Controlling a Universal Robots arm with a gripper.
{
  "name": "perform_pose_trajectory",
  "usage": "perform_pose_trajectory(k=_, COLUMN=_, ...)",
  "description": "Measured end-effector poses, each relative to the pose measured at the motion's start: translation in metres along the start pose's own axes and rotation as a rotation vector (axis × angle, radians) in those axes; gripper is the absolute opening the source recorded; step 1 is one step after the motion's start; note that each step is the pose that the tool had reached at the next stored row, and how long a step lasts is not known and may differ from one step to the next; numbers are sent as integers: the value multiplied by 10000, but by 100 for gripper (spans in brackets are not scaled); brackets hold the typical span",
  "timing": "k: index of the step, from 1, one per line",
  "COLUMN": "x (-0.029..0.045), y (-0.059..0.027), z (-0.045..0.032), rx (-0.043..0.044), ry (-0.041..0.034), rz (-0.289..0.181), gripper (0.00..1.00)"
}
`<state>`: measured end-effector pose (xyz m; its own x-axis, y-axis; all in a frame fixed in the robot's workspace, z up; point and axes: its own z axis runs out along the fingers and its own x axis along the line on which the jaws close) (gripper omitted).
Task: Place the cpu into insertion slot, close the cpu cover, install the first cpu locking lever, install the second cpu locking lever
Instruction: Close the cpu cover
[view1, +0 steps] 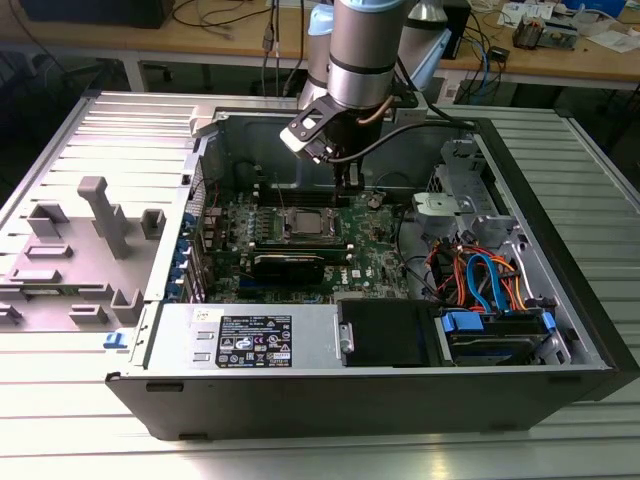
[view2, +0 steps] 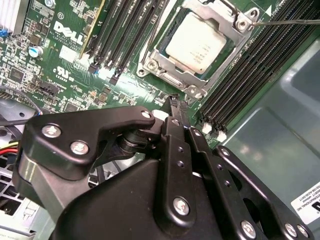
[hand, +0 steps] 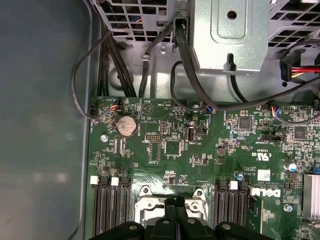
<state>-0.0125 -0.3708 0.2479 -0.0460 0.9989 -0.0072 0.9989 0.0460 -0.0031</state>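
The cpu, a dull silver square, lies flat in the insertion slot on the green board. The cpu cover, a silver frame, lies down around it with the chip showing through its window. A thin locking lever rod sticks out past one corner of the socket. My gripper is shut, with its black fingers pressed together and nothing seen between them. Its tips hang just off the socket's edge. In the exterior view the gripper hovers just behind the cpu. The first wrist view shows the gripper in front of the socket.
Long black memory slots flank the socket on both sides. A metal drive cage and a bundle of coloured cables fill the case at the exterior view's right. The power supply sits along the near wall. Grey fixtures stand outside the case.
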Motion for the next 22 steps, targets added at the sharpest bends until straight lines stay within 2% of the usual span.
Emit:
perform_pose_trajectory(k=7, x=1, y=-13, z=0, rx=-1, ry=1, rz=0, gripper=11)
perform_pose_trajectory(k=12, x=3, y=-66, z=3, rx=-2, ry=13, rz=1, gripper=11)
perform_pose_trajectory(k=20, x=9, y=-204, z=15, rx=-2, ry=26, rz=1, gripper=11)
perform_pose_trajectory(k=22, x=12, y=-269, z=33, rx=-2, ry=31, rz=-1, gripper=11)
